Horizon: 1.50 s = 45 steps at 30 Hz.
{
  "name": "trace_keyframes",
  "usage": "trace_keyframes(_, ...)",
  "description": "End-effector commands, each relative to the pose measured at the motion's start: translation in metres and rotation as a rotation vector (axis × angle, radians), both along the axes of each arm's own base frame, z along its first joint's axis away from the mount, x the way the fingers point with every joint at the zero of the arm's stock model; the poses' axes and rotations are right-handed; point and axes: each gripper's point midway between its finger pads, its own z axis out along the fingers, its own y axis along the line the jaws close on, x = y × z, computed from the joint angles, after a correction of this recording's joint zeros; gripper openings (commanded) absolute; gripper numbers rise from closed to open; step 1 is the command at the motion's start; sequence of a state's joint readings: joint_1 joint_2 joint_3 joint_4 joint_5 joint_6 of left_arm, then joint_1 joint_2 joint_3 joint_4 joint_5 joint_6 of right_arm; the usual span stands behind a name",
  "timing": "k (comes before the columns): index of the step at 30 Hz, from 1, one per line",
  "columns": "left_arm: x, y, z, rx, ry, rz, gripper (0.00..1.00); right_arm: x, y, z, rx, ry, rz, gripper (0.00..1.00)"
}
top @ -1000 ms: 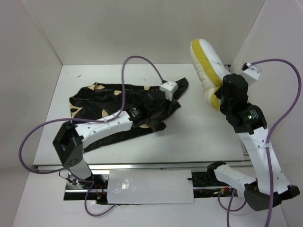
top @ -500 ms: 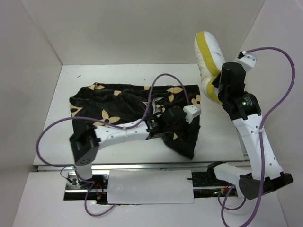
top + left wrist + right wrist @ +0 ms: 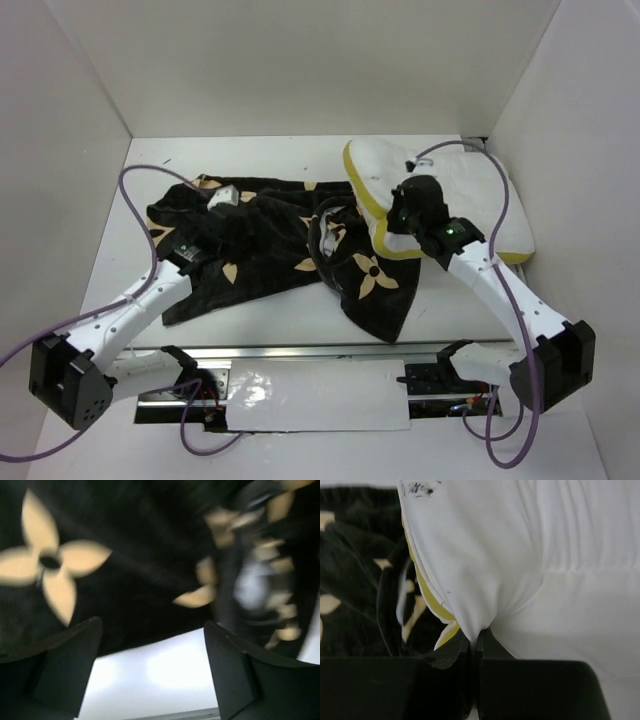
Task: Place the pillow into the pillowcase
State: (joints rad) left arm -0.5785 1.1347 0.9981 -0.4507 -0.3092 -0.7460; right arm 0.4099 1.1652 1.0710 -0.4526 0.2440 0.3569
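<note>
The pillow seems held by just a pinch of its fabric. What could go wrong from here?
1. The right gripper pinches only a small fold of the pillow, so the fabric may slip out when pushed.
2. The left gripper hangs open over the pillowcase, holding nothing, so it may slide or bunch instead of letting the pillow in.

R gripper (image 3: 476, 644) clamped on pinched fold of pillow (image 3: 530, 555); yellow piping (image 3: 427, 596) frame-left; flowered pillowcase (image 3: 355, 605) just beside.
</note>
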Motion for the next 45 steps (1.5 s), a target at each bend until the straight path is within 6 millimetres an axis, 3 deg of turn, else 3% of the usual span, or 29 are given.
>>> trace_keyframes(1,-0.034,0.026,-0.078,-0.036,0.249,0.081,0.93,0.006,0.025,-0.017,0.029,-0.012,0.064,0.00)
trace_keyframes(3,-0.035,0.028,-0.094,-0.080,0.307,0.088,0.81,0.007,0.033,-0.038,0.031,0.039,0.063,0.00)
trace_keyframes(5,-0.028,0.043,-0.112,-0.072,0.355,0.156,0.57,0.006,0.038,-0.062,0.035,0.088,0.056,0.00)
trace_keyframes(7,-0.017,0.056,-0.121,-0.068,0.368,0.204,0.38,0.008,0.032,-0.068,0.040,0.088,0.029,0.00)
trace_keyframes(10,-0.010,0.062,-0.144,-0.051,0.431,0.228,0.35,0.012,0.020,-0.071,0.054,0.093,0.003,0.00)
trace_keyframes(12,-0.008,0.073,-0.157,-0.047,0.490,0.259,0.25,0.017,0.009,-0.074,0.072,0.096,-0.029,0.00)
trace_keyframes(17,-0.017,0.103,-0.189,-0.025,0.597,0.361,0.25,0.022,-0.003,-0.082,0.083,0.121,-0.053,0.00)
trace_keyframes(18,-0.022,0.114,-0.196,-0.028,0.622,0.400,0.25,0.022,-0.014,-0.089,0.068,0.144,-0.076,0.00)
trace_keyframes(24,-0.038,0.149,-0.225,-0.042,0.739,0.503,0.29,0.026,-0.020,-0.082,0.086,0.132,-0.078,0.00)
trace_keyframes(26,-0.042,0.159,-0.225,-0.029,0.751,0.511,0.31,0.026,-0.022,-0.078,0.096,0.125,-0.078,0.00)
trace_keyframes(28,-0.052,0.194,-0.220,0.036,0.794,0.650,0.32,0.028,-0.024,-0.075,0.092,0.120,-0.085,0.00)
trace_keyframes(31,-0.068,0.238,-0.213,0.093,0.838,0.817,0.44,0.028,-0.034,-0.073,0.074,0.112,-0.123,0.00)
trace_keyframes(34,-0.067,0.248,-0.220,-0.024,0.849,0.826,0.54,0.031,-0.042,-0.065,0.073,0.088,-0.165,0.00)
trace_keyframes(37,-0.069,0.264,-0.218,-0.100,0.844,0.893,0.54,0.029,-0.049,-0.069,0.065,0.102,-0.200,0.00)
trace_keyframes(39,-0.065,0.262,-0.212,-0.119,0.821,0.884,0.52,0.029,-0.051,-0.068,0.067,0.101,-0.214,0.00)
trace_keyframes(42,-0.048,0.271,-0.183,-0.130,0.720,0.925,0.52,0.029,-0.063,-0.077,0.051,0.124,-0.285,0.00)
trace_keyframes(43,-0.038,0.277,-0.157,-0.137,0.674,0.954,0.52,0.030,-0.069,-0.073,0.034,0.113,-0.312,0.00)
trace_keyframes(45,-0.018,0.276,-0.125,-0.132,0.582,0.925,0.52,0.031,-0.073,-0.069,0.016,0.107,-0.324,0.00)
